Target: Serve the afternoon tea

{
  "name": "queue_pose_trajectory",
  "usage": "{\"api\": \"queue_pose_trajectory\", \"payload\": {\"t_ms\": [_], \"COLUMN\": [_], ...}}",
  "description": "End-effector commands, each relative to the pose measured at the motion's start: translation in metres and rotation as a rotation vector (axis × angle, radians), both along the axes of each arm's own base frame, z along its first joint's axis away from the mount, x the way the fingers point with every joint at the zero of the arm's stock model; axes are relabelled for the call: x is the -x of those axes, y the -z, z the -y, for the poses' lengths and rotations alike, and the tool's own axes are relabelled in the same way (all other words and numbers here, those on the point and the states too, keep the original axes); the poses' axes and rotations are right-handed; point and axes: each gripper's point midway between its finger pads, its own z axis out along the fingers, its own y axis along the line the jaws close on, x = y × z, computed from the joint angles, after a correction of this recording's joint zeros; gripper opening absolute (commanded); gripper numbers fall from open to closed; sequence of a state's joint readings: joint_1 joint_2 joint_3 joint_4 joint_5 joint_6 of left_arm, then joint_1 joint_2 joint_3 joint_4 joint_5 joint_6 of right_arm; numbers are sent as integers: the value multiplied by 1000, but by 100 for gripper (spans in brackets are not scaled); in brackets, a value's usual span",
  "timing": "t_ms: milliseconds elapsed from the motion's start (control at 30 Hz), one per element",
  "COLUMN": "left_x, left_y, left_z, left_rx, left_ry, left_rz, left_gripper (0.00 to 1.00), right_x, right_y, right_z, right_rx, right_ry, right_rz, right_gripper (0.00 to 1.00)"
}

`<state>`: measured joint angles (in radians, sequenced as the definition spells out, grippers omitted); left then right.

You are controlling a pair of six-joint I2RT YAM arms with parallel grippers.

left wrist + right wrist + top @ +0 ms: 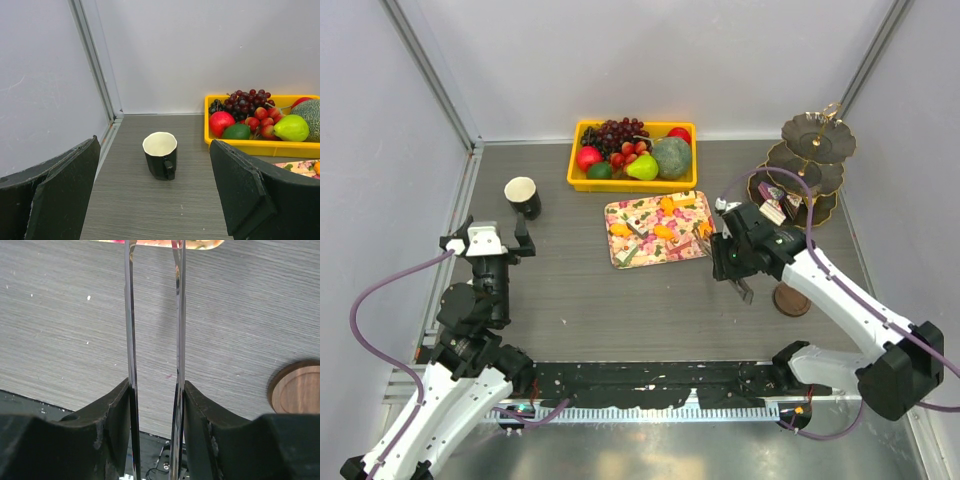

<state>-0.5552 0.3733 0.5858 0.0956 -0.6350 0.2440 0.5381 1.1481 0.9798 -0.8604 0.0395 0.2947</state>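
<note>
A black cup with a cream inside stands at the far left; in the left wrist view the cup is ahead of my open, empty left gripper, which shows from above just near of it. My right gripper is shut on metal tongs, whose two blades stand apart and point at the floral tray's right edge. Small orange pastries lie on that tray. The dark gold-rimmed three-tier stand is at the far right, with a multicoloured cake piece on its bottom tier. The light-blue cup is out of view.
A yellow basket of fruit stands at the back centre, also seen in the left wrist view. The floral tray lies in front of it. A round wooden coaster lies under the right arm, also in the right wrist view. Walls close in left and right.
</note>
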Motion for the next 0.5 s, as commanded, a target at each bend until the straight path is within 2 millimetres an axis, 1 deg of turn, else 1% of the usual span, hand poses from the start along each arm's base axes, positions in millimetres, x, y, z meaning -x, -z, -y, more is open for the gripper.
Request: {"api": "queue_pose_trajectory", "payload": {"t_ms": [0,233,467], "left_x": [0,0,1], "left_y": [-11,-11,-13], "left_z": [1,2,1], "left_rx": [22,23,27], "left_ry": [8,10,10], "left_rz": [32,32,39], "left_gripper": [99,99,99], "right_x": [-3,-5,-19], "right_y": [-15,-2,16], "right_z": [-21,-36,-29], "right_rx": [6,23,108], "right_ry": [-58,-87,-51], "right_rz": [29,5,8], "right_gripper": [46,45,40]}}
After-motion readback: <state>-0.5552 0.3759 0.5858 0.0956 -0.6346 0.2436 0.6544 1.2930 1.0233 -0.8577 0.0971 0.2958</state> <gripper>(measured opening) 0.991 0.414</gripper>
